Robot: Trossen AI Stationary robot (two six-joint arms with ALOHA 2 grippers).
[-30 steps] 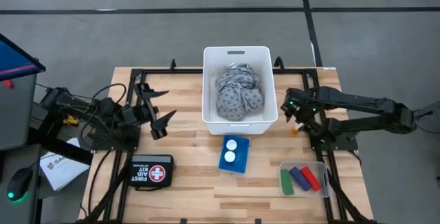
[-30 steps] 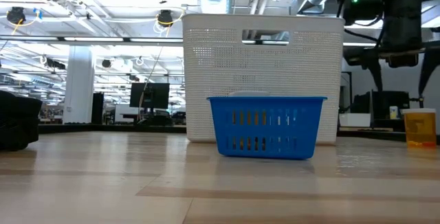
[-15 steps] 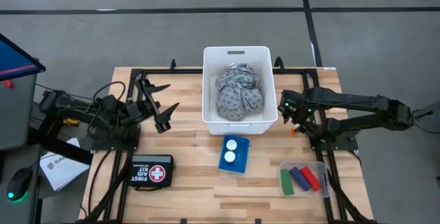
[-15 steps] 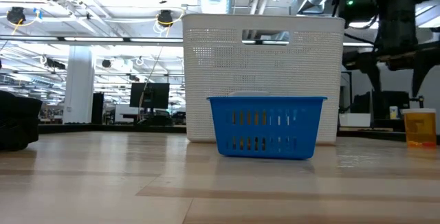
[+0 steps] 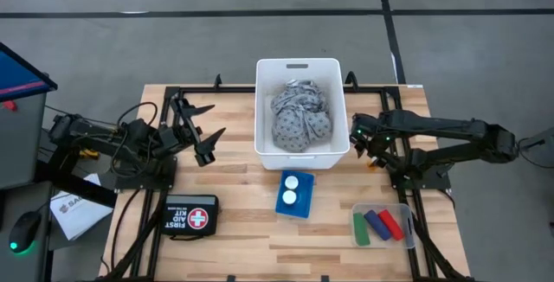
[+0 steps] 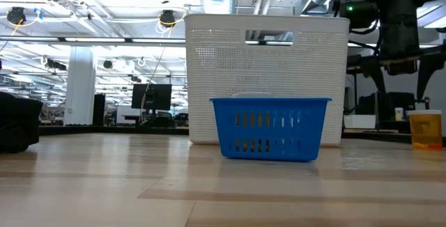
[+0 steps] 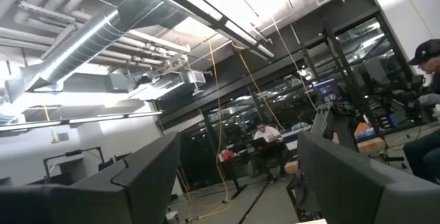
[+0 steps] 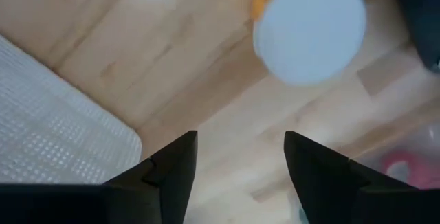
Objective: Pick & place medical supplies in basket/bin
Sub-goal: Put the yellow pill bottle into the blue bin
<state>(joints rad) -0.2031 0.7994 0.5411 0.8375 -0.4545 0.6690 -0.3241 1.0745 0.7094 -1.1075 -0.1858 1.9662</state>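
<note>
Right gripper (image 5: 362,143) hangs beside the white bin (image 5: 301,67), fingers spread and empty, near an orange pill bottle (image 6: 425,130) standing on the table. Cloth (image 5: 300,114) is in the bin. Left gripper (image 5: 204,135) looks open, probably idle.

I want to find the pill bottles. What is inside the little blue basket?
Looking down into the blue basket, two round white caps sit side by side. They look like bottle tops. The bottles under the caps are hidden, and so is the basket's floor.
</note>
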